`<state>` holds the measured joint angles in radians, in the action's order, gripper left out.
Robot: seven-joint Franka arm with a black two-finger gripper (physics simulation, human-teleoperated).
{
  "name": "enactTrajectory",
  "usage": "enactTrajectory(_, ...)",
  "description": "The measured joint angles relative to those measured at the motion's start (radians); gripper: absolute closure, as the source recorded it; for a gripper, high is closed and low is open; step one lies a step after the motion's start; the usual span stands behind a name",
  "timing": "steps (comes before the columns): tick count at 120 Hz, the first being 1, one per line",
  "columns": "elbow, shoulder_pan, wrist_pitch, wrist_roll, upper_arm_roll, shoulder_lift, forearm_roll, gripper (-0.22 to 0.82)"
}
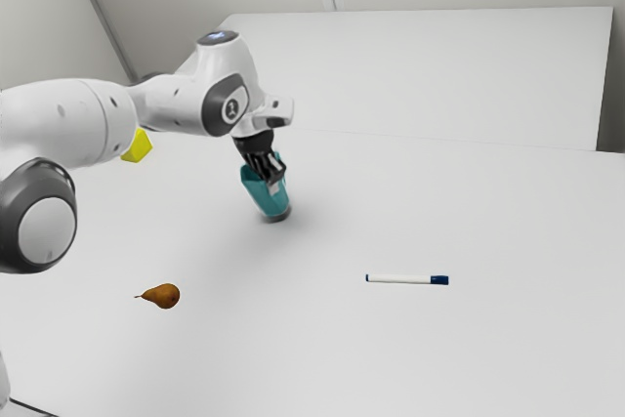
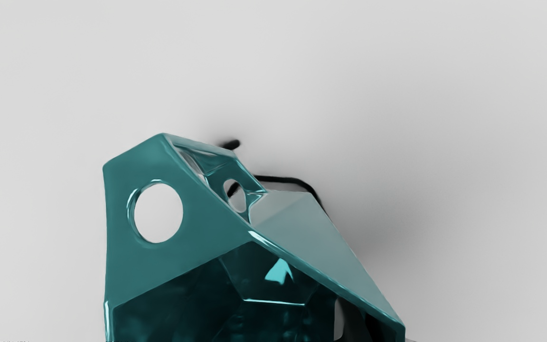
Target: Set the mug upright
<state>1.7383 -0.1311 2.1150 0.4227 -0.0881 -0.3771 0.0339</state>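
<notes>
Gripper point(image 1: 273, 181): The black hand of a Franka arm point(image 1: 200, 104) reaches down to a teal mug point(image 1: 262, 192) in the exterior view, overlapping its upper part; whether it is released or clenched on the mug cannot be told.
Arm: White and jointed, it enters from the exterior view's left and stretches toward its right above the table point(image 1: 508, 212).
Yellow block point(image 1: 137, 147): It sits at the exterior view's left, partly hidden behind the arm.
Pear point(image 1: 166, 296): Brown and lying on its side, it rests nearer the camera, its stem toward the exterior view's left.
Mug: Tilted rather than upright, it leans with its mouth toward the exterior view's left and its dark base lower, toward the right. The wrist view looks into its dark interior, past faceted walls and a round hole point(image 2: 158, 213). Contact between base and table cannot be told.
Marker point(image 1: 402, 279): White with a dark blue cap, it lies flat on the table, apart from the mug.
</notes>
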Motion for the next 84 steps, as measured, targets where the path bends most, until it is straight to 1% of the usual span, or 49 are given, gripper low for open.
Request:
enactTrajectory(20,0.027,-0.001,0.035,-0.081,-0.001,-0.021,0.005,0.78)
enactTrajectory(39,0.022,-0.002,0.047,-0.137,-0.001,-0.020,0.013,0.43)
enactTrajectory(50,0.019,-0.002,0.048,-0.165,-0.001,-0.009,0.014,0.28)
enactTrajectory(60,-0.008,-0.002,0.034,-0.188,-0.001,0.028,0.015,0.19)
enactTrajectory(72,-0.077,-0.002,-0.017,-0.211,0.003,0.090,0.014,0.12)
enactTrajectory(80,-0.147,0.000,-0.090,-0.230,0.017,0.128,0.011,0.09)
enactTrajectory(84,-0.208,0.001,-0.144,-0.241,0.021,0.139,0.009,0.07)
